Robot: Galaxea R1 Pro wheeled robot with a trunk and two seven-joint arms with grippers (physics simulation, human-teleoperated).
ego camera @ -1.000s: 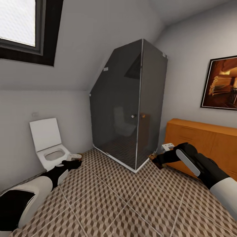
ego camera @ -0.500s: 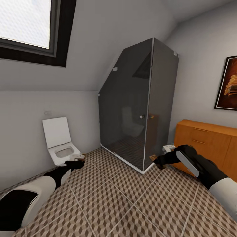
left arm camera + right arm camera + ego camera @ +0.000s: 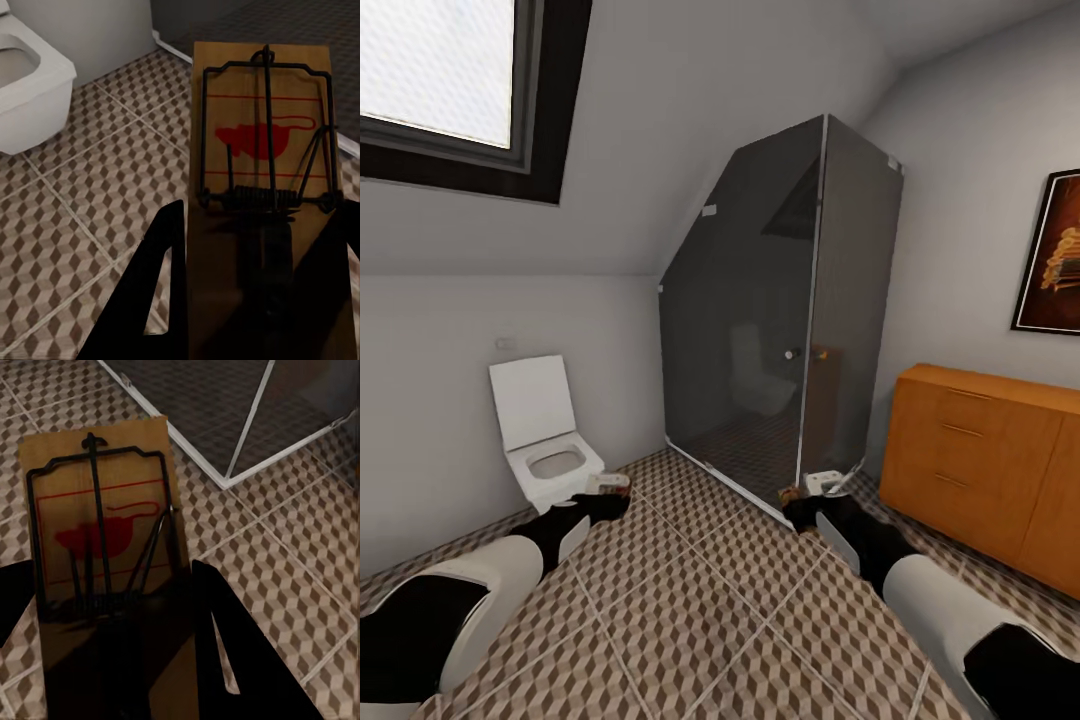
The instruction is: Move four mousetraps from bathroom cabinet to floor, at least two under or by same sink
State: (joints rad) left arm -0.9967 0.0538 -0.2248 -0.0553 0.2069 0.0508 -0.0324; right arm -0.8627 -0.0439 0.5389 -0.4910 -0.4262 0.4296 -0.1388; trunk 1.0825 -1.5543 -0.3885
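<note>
My left gripper (image 3: pixel 603 497) hangs low over the bathroom floor (image 3: pixel 690 610) beside the toilet, shut on a mousetrap (image 3: pixel 262 142). This brown board carries a black wire spring and a red mouse print, and it sticks out between the black fingers (image 3: pixel 161 292). My right gripper (image 3: pixel 800 505) is near the shower's corner, shut on a second mousetrap (image 3: pixel 101 532) of the same look, held above the tiles. The orange-brown cabinet (image 3: pixel 980 460) stands against the right wall with its doors and drawers closed. The bathroom sink is out of view.
A white toilet (image 3: pixel 545 450) with its lid up stands against the left wall. A dark glass shower enclosure (image 3: pixel 790 310) fills the far corner, its white base rail (image 3: pixel 217 457) just beyond the right trap. Open patterned tiles lie between my arms.
The camera turned left at first, then held still. My right arm has drawn back from the cabinet, leftward and lower, with its mousetrap. The left arm has barely shifted.
</note>
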